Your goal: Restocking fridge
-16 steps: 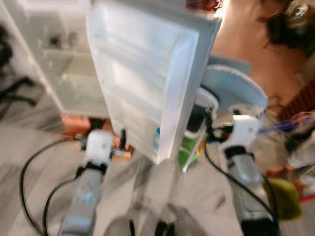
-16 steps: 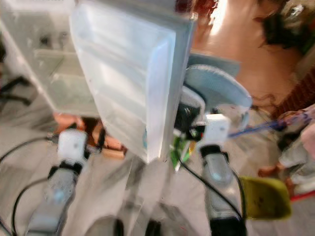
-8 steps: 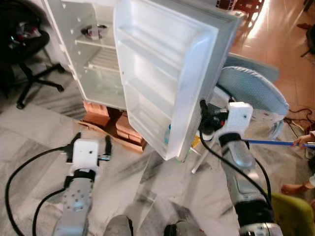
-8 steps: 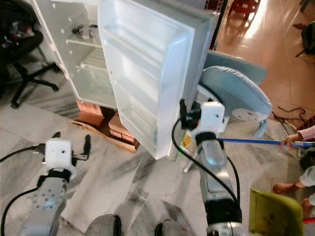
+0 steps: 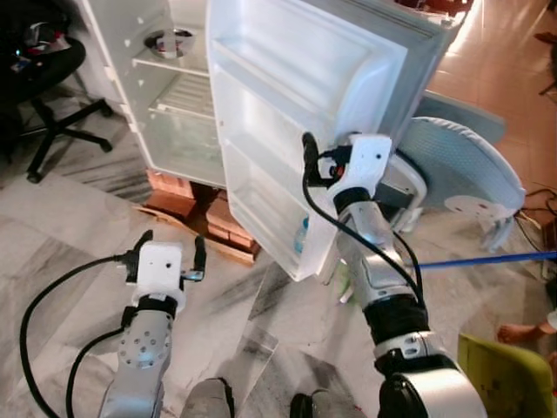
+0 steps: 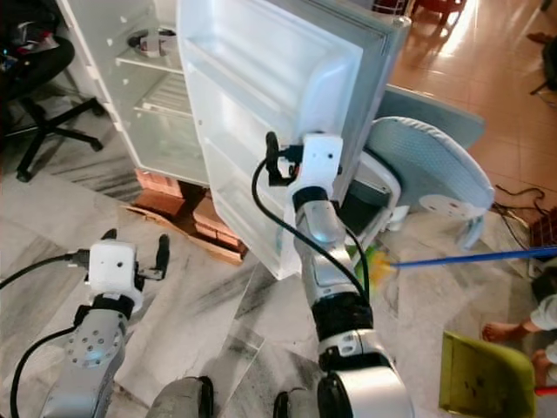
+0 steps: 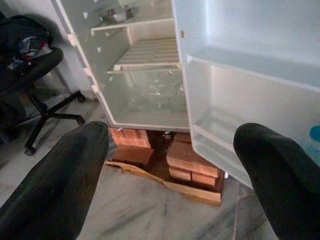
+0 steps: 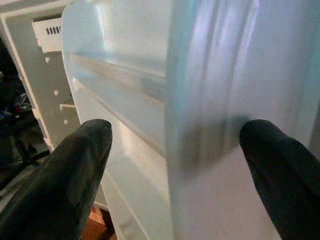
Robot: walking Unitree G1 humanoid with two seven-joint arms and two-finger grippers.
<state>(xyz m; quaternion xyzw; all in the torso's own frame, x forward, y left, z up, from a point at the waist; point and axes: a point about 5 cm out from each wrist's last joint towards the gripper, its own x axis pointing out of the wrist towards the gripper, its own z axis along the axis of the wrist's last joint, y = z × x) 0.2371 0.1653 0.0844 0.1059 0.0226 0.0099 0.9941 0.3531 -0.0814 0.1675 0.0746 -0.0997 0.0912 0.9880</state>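
Right gripper in front of fridge door, near its free edge

The right gripper (image 8: 170, 145) is spread wide in front of the rigid, smooth fridge door (image 5: 296, 113), swung open; the left gripper (image 5: 167, 254) hangs open, empty; edge grip judged best

The small white fridge (image 5: 165, 104) is sitting up on a stack of red bricks (image 7: 187, 160) with its cabinet wide open. Inside you can see a slatted white shelf (image 7: 147, 52), a clear glass shelf just under it, and a shiny round metal thing on the top shelf, can't tell exactly what. The white moulded plastic fridge door (image 5: 296, 104) is swung way out toward the camera, inner side showing, with its rack bins stacked down it. A bit of blue shows in the bottom door bin (image 5: 300, 235), too small to identify.
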